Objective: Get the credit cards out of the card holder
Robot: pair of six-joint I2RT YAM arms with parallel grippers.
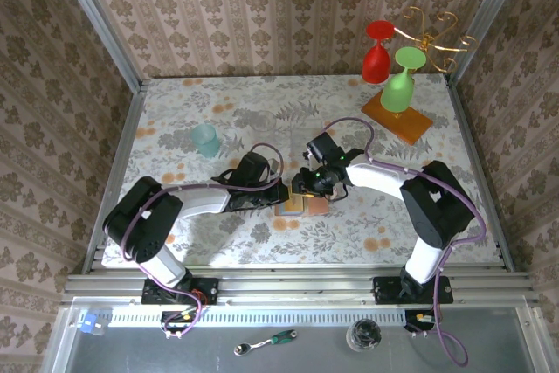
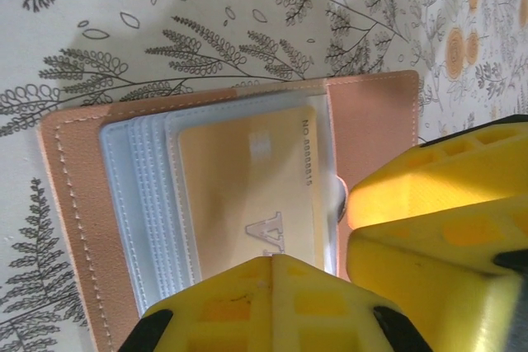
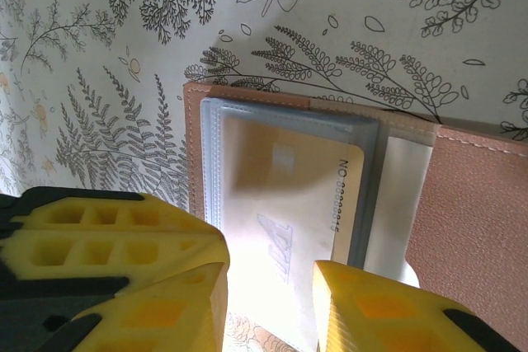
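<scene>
On the grey ledge in front of the arm bases lie a green-handled wrench (image 1: pixel 266 342) and a dark jar (image 1: pixel 365 335).

Past the rail, in the middle of the flowered tabletop (image 1: pixel 175 102), the holder (image 2: pixel 375 129) lies open and flat. Its tan flaps face up, with a stack of clear sleeves (image 2: pixel 136 204) between them. The card (image 2: pixel 247 195) — tan-gold, with raised numbers along one edge — sits in the top sleeve, inside the holder.

The yellow left fingers (image 2: pixel 272 302) are clenched together over the holder's near edge, and one of them covers the end of the card. Whether they pinch anything there cannot be told.

The right fingers (image 3: pixel 124 269) come in from the opposite side and stand apart, released. The card's end shows in the gap between them, and they grasp nothing. From above, the two arms meet over the holder, close beside each other.

Farther back, left of centre, a pale teal cup (image 1: pixel 206 140) stands upright, well apart from the holder.

In the far right corner an orange slab (image 1: pixel 417 125) carries a gold wire rack (image 1: pixel 437 37). A red goblet (image 1: pixel 376 60) and a green goblet (image 1: pixel 399 89) hang from it, bowl down.
</scene>
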